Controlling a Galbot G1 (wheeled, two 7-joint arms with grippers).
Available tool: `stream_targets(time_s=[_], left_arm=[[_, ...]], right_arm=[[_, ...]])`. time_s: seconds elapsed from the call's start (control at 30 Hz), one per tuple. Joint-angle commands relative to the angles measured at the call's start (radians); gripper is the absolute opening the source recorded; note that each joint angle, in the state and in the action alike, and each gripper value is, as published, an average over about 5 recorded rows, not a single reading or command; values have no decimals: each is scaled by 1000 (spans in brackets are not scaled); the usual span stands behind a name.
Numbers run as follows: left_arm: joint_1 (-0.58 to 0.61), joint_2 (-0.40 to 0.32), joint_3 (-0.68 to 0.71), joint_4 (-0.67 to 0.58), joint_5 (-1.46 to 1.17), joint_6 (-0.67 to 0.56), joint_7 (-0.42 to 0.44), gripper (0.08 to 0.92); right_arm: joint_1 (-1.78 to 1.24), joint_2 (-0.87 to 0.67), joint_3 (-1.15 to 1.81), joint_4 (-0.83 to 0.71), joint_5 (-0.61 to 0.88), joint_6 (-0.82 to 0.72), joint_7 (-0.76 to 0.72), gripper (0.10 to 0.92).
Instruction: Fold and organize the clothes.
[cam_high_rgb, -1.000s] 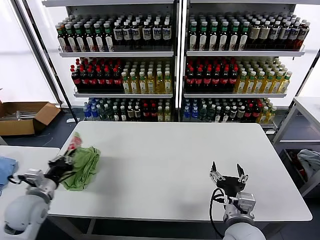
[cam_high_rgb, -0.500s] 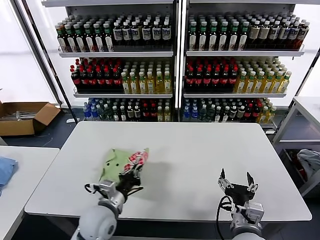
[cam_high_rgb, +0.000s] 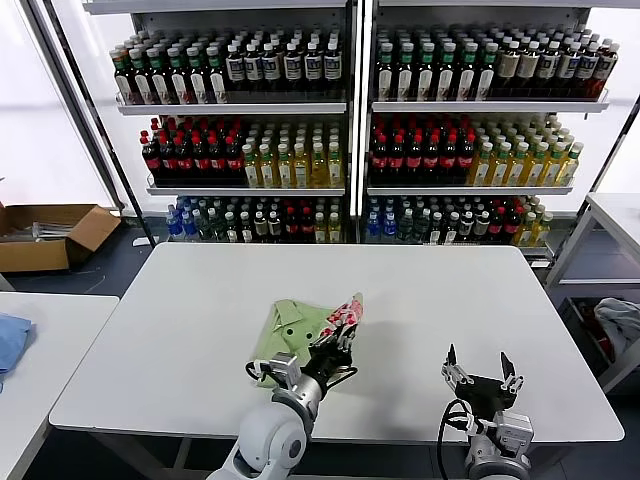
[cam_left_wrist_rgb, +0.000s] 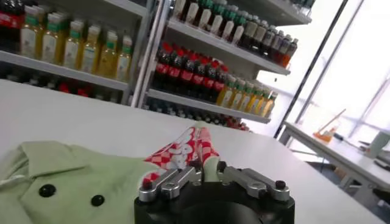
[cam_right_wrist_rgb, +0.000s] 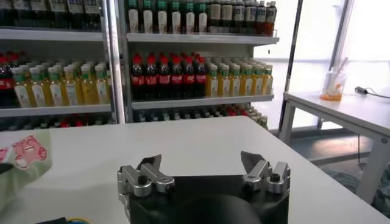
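1. At the far left edge of the head view, a bit of blue cloth (cam_high_rgb: 12, 340) lay on a side table. A cardboard box (cam_high_rgb: 50, 232) sat on the floor above it in the frame. Neither was part of the job.
2. Near the lower middle of the frame, the green polo shirt (cam_high_rgb: 290, 328) lay bunched on the white tabletop (cam_high_rgb: 200, 300). Its collar and two dark buttons (cam_left_wrist_rgb: 46, 190) showed in the left wrist view.
3. The left gripper (cam_high_rgb: 335, 345) was at the shirt's right edge. Its jaws were nearly closed around a fold with the red-and-white print (cam_left_wrist_rgb: 186, 149), which stood up in a peak. I think it was pinched there so the shirt could be pulled into the middle to be spread flat. The jaws looked to be loosening a little.
4. Lower right in the frame, the right gripper (cam_high_rgb: 483, 375) waited above the tabletop, well apart from the shirt. Its jaws were wide open and held nothing.
5. Across the top, shelves of bottles (cam_high_rgb: 350, 130) stood behind the tabletop. Nothing stood between the grippers and the shirt.
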Motion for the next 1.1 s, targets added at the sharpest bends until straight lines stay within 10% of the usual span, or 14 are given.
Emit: stream_targets(time_s=[0.03, 0.63, 1.1], left_arm=[[-39, -87, 48, 41, -102, -53, -2, 257], [52, 114, -169, -118, 68, 10, -70, 772], [136, 151, -248, -172, 70, 12, -84, 823]], right_arm=[[16, 0, -11, -25, 6, -4, 3, 823], [309, -22, -173, -210, 565, -141, 134, 823], [386, 19, -224, -375, 577, -141, 139, 823]])
